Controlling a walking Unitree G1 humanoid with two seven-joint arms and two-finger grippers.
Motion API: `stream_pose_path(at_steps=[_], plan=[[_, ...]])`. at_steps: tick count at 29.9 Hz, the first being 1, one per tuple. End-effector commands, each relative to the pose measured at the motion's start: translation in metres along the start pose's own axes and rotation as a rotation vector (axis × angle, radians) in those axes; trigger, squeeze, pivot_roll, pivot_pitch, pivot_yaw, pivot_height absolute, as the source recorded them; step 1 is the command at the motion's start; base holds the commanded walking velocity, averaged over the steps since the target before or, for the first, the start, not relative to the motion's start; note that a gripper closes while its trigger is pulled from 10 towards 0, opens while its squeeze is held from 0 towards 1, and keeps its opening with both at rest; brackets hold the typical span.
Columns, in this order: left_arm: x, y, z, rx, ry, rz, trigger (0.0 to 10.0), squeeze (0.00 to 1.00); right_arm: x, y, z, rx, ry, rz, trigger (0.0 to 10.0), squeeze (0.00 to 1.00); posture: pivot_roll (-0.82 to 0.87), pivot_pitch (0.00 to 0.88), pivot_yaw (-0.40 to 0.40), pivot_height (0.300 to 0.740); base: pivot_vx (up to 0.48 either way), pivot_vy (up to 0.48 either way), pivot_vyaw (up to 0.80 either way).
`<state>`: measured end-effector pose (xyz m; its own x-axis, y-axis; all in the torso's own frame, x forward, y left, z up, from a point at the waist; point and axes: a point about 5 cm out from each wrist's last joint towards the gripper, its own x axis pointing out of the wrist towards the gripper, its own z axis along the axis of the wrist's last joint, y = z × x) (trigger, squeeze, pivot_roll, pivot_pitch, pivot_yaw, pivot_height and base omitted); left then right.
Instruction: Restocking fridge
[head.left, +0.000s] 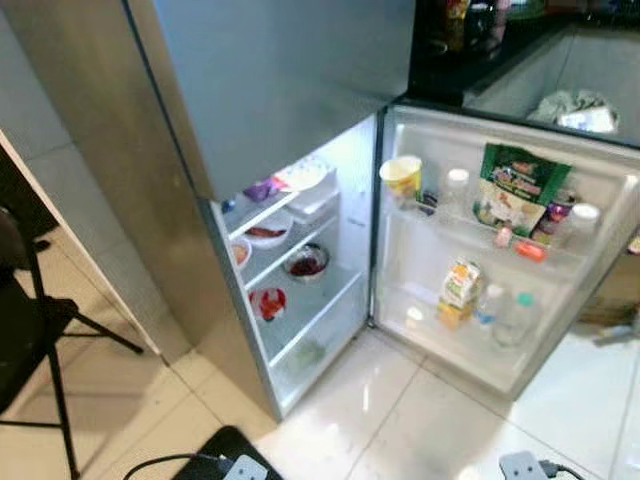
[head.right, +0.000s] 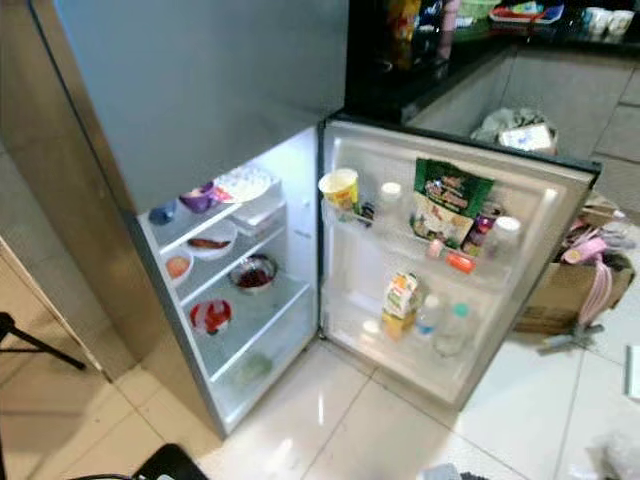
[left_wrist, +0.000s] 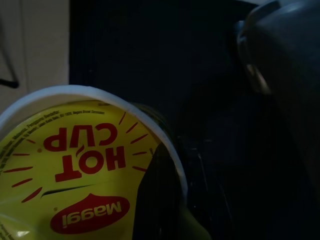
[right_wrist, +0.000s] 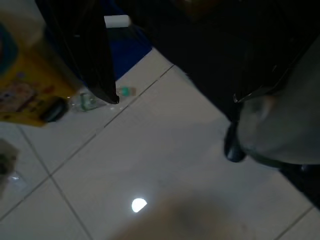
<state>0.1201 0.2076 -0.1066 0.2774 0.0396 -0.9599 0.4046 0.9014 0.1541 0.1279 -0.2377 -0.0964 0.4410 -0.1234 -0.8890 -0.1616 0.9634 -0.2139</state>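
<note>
Left wrist view | left hand (left_wrist: 165, 200) grasping round noodle cup (left_wrist: 75, 180) (glossy yellow lid)

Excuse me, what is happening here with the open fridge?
The robot is restocking the silver fridge, which stands open before it. The left gripper holds a yellow Maggi Hot Cup noodle cup, not yet placed. A similar yellow cup already sits on the upper shelf of the white fridge door, beside a green snack bag. The right arm hangs idle above the tiled floor.
</note>
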Motion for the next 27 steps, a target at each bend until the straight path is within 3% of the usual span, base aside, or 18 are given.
stream_pose_path(at_steps=[1, 12, 27], plan=[[0.0005, -0.0047, 0.0015, -0.012, -0.007, -0.015, 10.0, 0.00, 0.0003, 0.0042, -0.0003, -0.001, 0.004, 0.012, 10.0, 0.00, -0.02, 0.000, 0.012, 0.740, 0.000, 0.000, 0.00], [0.0005, -0.0042, 0.0024, -0.006, -0.009, -0.017, 10.0, 0.00, 0.0002, 0.0026, -0.0012, 0.009, 0.016, 0.006, 10.0, 0.00, -0.02, 0.000, 0.012, 0.740, 0.000, 0.000, 0.00], [0.0006, -0.0046, 0.0036, -0.004, -0.011, -0.014, 10.0, 0.00, 0.0005, 0.0037, -0.0008, 0.013, 0.024, 0.016, 10.0, 0.00, -0.02, 0.000, 0.016, 0.740, 0.000, 0.000, -0.79]])
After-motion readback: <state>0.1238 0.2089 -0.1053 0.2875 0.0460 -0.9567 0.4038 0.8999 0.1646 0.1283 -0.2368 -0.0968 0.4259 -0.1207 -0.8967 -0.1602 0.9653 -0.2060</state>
